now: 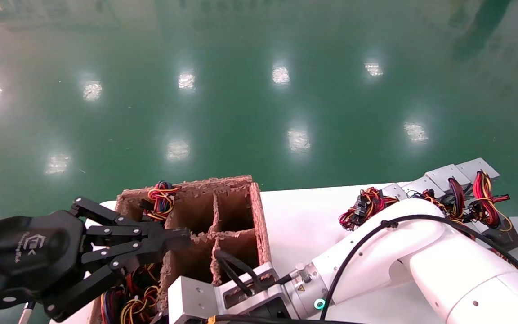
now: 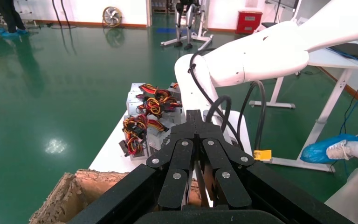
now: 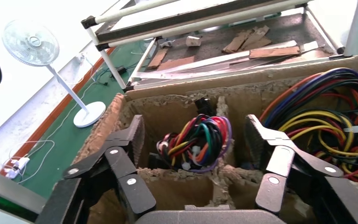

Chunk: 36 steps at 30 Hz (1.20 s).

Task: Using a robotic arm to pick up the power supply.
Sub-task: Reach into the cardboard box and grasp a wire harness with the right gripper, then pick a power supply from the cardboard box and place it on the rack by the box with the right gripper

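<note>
Power supply, apparently buried under its wires, is straddled by the wide-open, empty right gripper; fingers should be lowered past the wires.

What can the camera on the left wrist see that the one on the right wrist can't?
Of the two wrist views, only the left shows the left gripper, fingers pressed shut, the white right arm and the power supplies lying on the white table. Only the right wrist view shows the right gripper open over a wire bundle in a compartment. Both show the brown cardboard divider box.
</note>
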Tool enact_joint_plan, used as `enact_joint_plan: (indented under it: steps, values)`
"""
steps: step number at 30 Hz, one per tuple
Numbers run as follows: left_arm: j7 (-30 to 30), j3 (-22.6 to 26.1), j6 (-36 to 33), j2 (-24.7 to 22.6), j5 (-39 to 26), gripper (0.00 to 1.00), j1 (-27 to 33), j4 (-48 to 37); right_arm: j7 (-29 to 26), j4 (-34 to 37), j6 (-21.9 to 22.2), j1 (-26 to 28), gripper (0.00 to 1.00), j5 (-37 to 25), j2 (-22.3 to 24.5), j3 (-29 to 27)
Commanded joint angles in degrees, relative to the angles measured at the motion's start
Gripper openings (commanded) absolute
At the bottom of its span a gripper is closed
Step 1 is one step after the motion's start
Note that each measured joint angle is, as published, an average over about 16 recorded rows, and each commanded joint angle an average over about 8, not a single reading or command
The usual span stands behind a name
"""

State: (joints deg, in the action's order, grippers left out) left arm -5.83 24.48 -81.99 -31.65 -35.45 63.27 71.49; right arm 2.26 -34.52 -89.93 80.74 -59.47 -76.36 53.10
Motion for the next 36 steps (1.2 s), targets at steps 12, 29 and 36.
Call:
enact_joint_plan:
  steps: [12,29,36]
  values:
    - [0.0,0.0,0.0,0.0,0.0,0.00,0.0,0.0,0.9,0.3,0.2,1.6,0.00,2.6,0.6,4.5]
    - [0.0,0.0,0.0,0.0,0.0,0.00,0.0,0.0,2.5,1.6,0.6,2.6,0.00,6.2,0.6,7.3]
    - [0.0,0.0,0.0,0.0,0.0,0.00,0.0,0.0,2.2,0.9,0.7,3.0,0.00,8.1,1.1,7.8]
